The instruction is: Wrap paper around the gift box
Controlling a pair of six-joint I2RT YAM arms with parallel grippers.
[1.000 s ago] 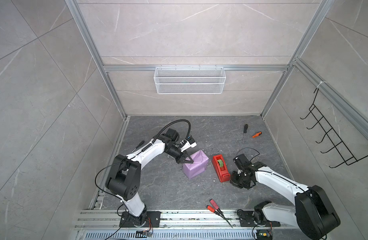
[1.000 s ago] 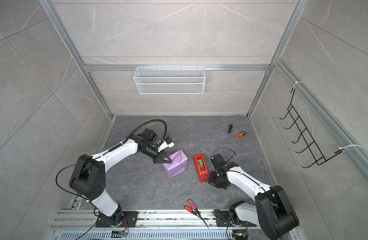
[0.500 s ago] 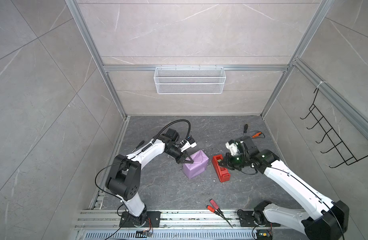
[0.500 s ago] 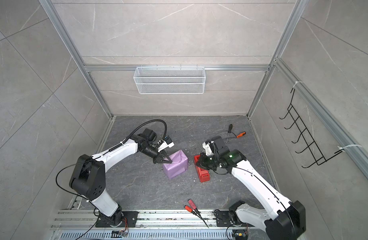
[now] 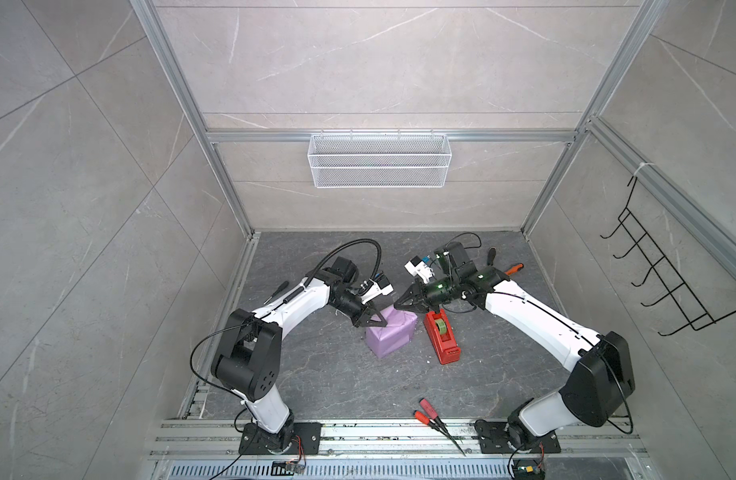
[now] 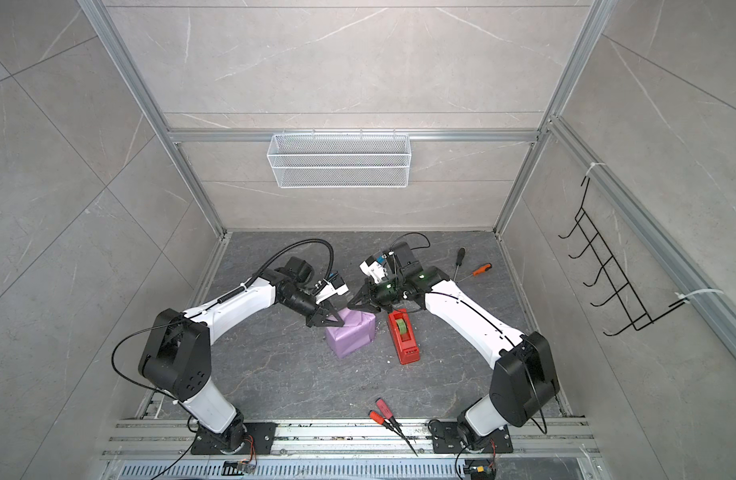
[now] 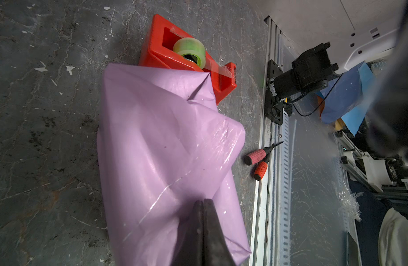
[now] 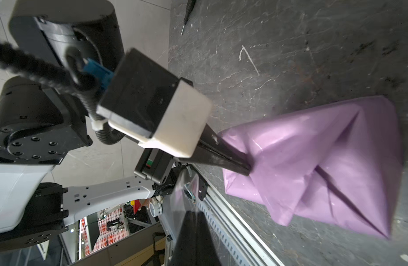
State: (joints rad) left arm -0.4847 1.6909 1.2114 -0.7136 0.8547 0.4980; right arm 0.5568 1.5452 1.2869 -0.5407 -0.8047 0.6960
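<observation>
Creased lilac paper (image 5: 389, 338), wrapped into a blocky parcel, sat beside a red plastic tape dispenser (image 5: 441, 336). The left gripper (image 5: 379, 323), jaws closed, pressed its top edge; the right gripper (image 5: 398, 306), close by, pinched a clear tape strip (image 8: 183, 184).

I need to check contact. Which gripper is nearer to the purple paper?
Left. The left gripper, shut, presses its tip into the paper. The right gripper, also shut, hovers by the parcel's far corner and does not seem to touch it.
</observation>
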